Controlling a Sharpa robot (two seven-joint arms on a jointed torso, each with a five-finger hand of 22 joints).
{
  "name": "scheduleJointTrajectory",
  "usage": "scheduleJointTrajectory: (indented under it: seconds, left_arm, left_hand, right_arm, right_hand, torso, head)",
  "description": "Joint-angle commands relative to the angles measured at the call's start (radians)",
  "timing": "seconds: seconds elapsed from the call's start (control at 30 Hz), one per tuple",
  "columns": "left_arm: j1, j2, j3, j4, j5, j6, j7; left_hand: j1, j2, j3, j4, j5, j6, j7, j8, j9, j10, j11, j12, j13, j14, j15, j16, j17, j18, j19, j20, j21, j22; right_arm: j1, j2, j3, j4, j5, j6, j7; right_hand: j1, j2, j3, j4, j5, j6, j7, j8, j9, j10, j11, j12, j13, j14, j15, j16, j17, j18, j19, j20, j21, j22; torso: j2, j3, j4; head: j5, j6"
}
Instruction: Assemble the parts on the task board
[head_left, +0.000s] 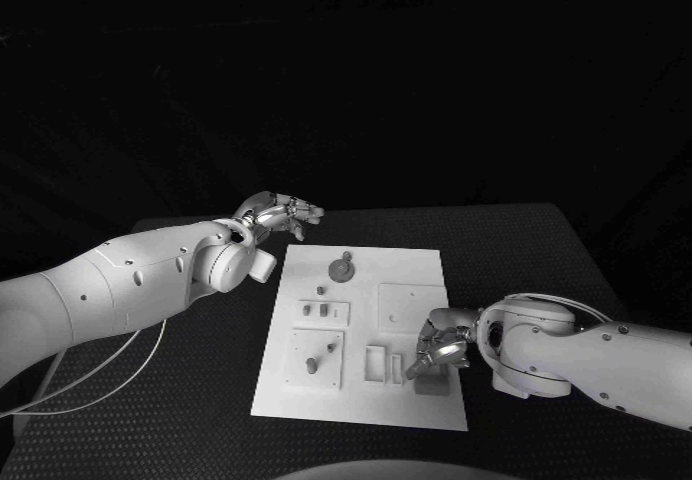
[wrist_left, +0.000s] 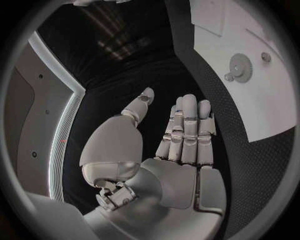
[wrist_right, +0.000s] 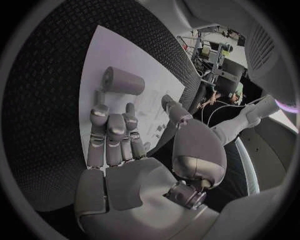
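Table (head_left: 548, 240) first: black, with the white task board (head_left: 411, 265) lying in the middle of it, its long axis running away from the robot. Around the board the table leaves open room on every side. Left hand (head_left: 281, 215) hangs over the table just off the board's far left corner, fingers straight and apart, holding nothing; the round geared part (head_left: 342, 267) lies on the board near it. Right hand (head_left: 440, 350) is over the board's near right corner, fingers extended and empty, and it is by far the nearer to the small cylinder part (wrist_right: 124, 80), which lies on its side just beyond the fingertips (wrist_right: 115, 122), its long axis across their line. A reach forward would likely meet it, though the board's edge is close beside it.
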Motion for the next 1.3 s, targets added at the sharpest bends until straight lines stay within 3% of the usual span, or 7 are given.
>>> scheduleJointTrajectory:
  seconds: [0.03,0.23,0.53,0.73,0.87,1.13,1.3]
  left_arm:
    - [0.001,0.0,0.001,0.002,0.006,0.014,0.006]
    - [0.001,-0.002,0.001,0.001,0.006,0.014,0.006]
    - [0.001,-0.004,0.001,0.002,0.006,0.015,0.005]
    - [0.001,-0.005,0.001,0.002,0.006,0.018,0.005]
    - [0.001,-0.004,0.001,0.003,0.006,0.02,0.004]
    - [0.001,-0.004,0.001,-0.001,0.07,0.037,-0.011]
    - [0.001,-0.006,0.001,-0.001,0.065,0.039,-0.012]
  left_hand:
    - [-0.01,0.001,0.001,0.006,-0.004,-0.007,0.001,0.001,-0.001,-0.004,0.005,0.003,-0.002,0.001,0.0,-0.002,0.002,0.014,0.001,-0.01,-0.004,0.002]
    - [-0.01,0.001,0.001,0.006,-0.004,-0.008,0.001,0.001,-0.001,-0.004,0.005,0.003,-0.002,0.001,0.0,-0.002,0.002,0.014,0.001,-0.01,-0.004,0.002]
    - [-0.009,0.001,0.002,0.006,-0.004,-0.008,0.002,0.001,-0.001,-0.004,0.005,0.004,-0.002,0.001,0.0,-0.002,0.002,0.014,0.001,-0.01,-0.004,0.002]
    - [-0.01,0.0,0.002,0.006,-0.004,-0.008,0.002,0.001,-0.001,-0.003,0.005,0.004,-0.002,0.001,0.0,-0.002,0.002,0.014,0.001,-0.01,-0.004,0.002]
    - [-0.01,0.001,0.001,0.007,-0.004,-0.008,0.002,0.001,-0.001,-0.003,0.005,0.004,-0.002,0.001,0.0,-0.002,0.002,0.014,0.001,-0.01,-0.004,0.003]
    - [-0.011,0.0,0.001,0.007,-0.004,-0.008,0.002,0.001,-0.001,-0.004,0.005,0.004,-0.002,0.001,0.0,-0.002,0.003,0.014,0.001,-0.01,-0.004,0.003]
    - [-0.012,0.0,0.001,0.008,-0.003,-0.009,0.002,0.001,-0.002,-0.005,0.006,0.003,-0.002,0.0,0.0,-0.002,0.003,0.014,0.0,-0.01,-0.005,0.003]
  right_arm:
    - [0.009,-0.013,0.0,0.024,-0.172,0.093,0.093]
    - [0.023,-0.032,0.0,0.061,-0.364,0.094,0.16]
    - [0.024,-0.03,-0.001,0.084,-0.544,0.116,0.182]
    - [0.024,-0.009,-0.002,0.085,-0.591,0.148,0.167]
    - [0.023,-0.003,-0.012,0.086,-0.611,0.177,0.153]
    - [0.016,-0.002,-0.012,0.093,-0.598,0.246,0.116]
    - [0.01,0.001,-0.012,0.085,-0.614,0.245,0.106]
  right_hand:
    - [0.025,0.009,-0.042,-0.036,0.012,-0.022,0.01,-0.008,-0.002,-0.014,0.002,-0.001,0.003,-0.014,0.001,0.004,0.003,0.021,-0.014,-0.001,-0.007,0.0]
    - [0.083,0.015,-0.083,-0.087,0.025,-0.025,0.013,-0.01,-0.003,-0.025,0.005,0.0,0.006,-0.025,0.003,0.005,0.007,0.021,-0.025,0.001,-0.01,0.0]
    - [0.146,0.013,-0.117,-0.088,0.031,-0.017,0.012,-0.009,-0.004,-0.027,0.004,0.002,0.006,-0.029,0.003,0.003,0.006,0.021,-0.03,0.006,-0.013,-0.001]
    - [0.154,0.015,-0.123,-0.087,0.035,-0.011,0.011,-0.006,-0.004,-0.026,0.003,0.002,0.006,-0.03,0.003,0.002,0.006,0.021,-0.031,0.008,-0.014,-0.002]
    - [0.151,0.018,-0.13,-0.083,0.043,-0.003,0.009,-0.003,-0.003,-0.025,0.002,0.001,0.005,-0.029,0.002,0.001,0.004,0.02,-0.031,0.012,-0.015,-0.003]
    - [0.14,0.024,-0.137,-0.076,0.052,0.012,0.005,0.003,-0.002,-0.023,-0.002,-0.001,0.002,-0.028,0.0,-0.001,0.002,0.021,-0.031,0.016,-0.016,-0.004]
    - [0.137,0.032,-0.137,-0.072,0.052,0.034,-0.002,0.014,0.002,-0.018,-0.008,-0.002,-0.001,-0.026,-0.006,-0.002,0.0,0.021,-0.03,0.018,-0.017,-0.005]
  torso:
    - [0.0,0.0,-0.0002]
    - [0.0,0.0004,-0.0009]
    - [0.001,0.0004,-0.0006]
    - [0.001,0.0002,-0.0006]
    - [0.001,0.0004,0.0006]
    - [0.0,-0.0002,0.0003]
    - [0.001,0.0001,0.0008]
  head:
    - [0.001,-0.001]
    - [0.002,-0.004]
    - [0.003,-0.007]
    - [0.003,-0.009]
    - [0.003,-0.012]
    - [0.004,-0.017]
    - [0.004,-0.017]
